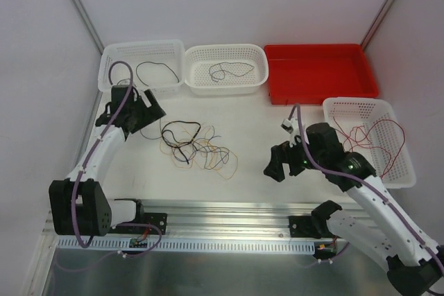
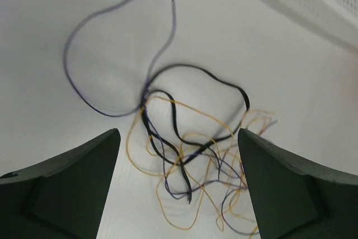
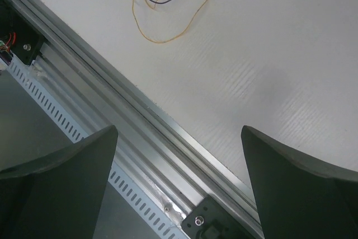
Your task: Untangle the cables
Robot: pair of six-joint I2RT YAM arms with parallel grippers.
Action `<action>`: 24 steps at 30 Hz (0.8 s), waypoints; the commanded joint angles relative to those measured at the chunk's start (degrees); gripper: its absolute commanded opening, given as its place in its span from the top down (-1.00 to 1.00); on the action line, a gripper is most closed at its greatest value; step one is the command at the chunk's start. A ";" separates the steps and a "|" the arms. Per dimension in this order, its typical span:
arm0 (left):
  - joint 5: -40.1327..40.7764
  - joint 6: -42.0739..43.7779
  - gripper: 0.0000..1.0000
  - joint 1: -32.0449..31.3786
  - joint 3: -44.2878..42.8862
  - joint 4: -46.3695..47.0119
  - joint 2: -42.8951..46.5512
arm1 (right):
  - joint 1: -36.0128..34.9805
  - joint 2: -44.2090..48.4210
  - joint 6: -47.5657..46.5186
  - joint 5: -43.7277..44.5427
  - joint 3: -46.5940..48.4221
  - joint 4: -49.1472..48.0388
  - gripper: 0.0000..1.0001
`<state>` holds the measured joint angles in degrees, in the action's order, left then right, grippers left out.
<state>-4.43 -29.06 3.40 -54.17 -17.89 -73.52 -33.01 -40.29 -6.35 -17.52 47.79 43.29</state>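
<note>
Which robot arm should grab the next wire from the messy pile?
Probably the right arm, though the left arm's open jaws frame the tangle of thin black, orange and purple wires. The right arm jaws face the aluminium rail.

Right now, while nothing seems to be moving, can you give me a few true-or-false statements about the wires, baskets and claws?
1. A tangle of cables lies on the table, outside every basket. True.
2. The red tray holds the red wire. False: that wire lies in the right white basket.
3. The left claw is shut on a black wire. False: it is open and holds nothing, and the tangle lies below it.
4. The right claw is open and holds nothing. True.
5. The far left basket and the middle basket each hold a dark wire. True.
</note>
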 commanded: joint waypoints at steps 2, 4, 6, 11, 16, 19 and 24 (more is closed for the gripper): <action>-4.01 2.08 -0.76 -8.40 6.60 -1.62 5.66 | -0.82 -7.06 2.83 -5.15 -2.00 -13.02 -0.95; -4.01 0.94 -0.76 -11.56 8.72 -1.62 6.80 | -1.52 -12.34 3.18 -4.98 -2.70 -16.11 -0.97; -3.13 -0.64 -0.76 -13.32 11.19 -1.62 6.90 | -2.67 -16.02 3.71 -4.20 -2.97 -20.86 -0.98; -1.38 -5.55 -0.74 -16.57 12.69 -1.36 5.75 | -6.17 -28.67 6.08 -2.09 -1.12 -31.31 -0.93; 2.40 -7.41 -0.70 -17.90 12.87 0.48 4.26 | -9.52 -36.60 9.86 0.99 0.72 -37.48 -0.86; 4.16 -7.77 -0.66 -17.90 11.11 1.01 2.59 | -11.54 -39.33 11.18 2.49 0.99 -40.20 -0.82; 3.29 -8.82 -0.64 -17.90 8.56 1.54 -0.13 | -13.21 -43.37 10.75 2.05 3.09 -42.85 -0.72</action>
<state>-2.28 -35.92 -14.26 -42.46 -18.17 -72.93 -45.30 -82.19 3.62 -15.84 46.87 5.82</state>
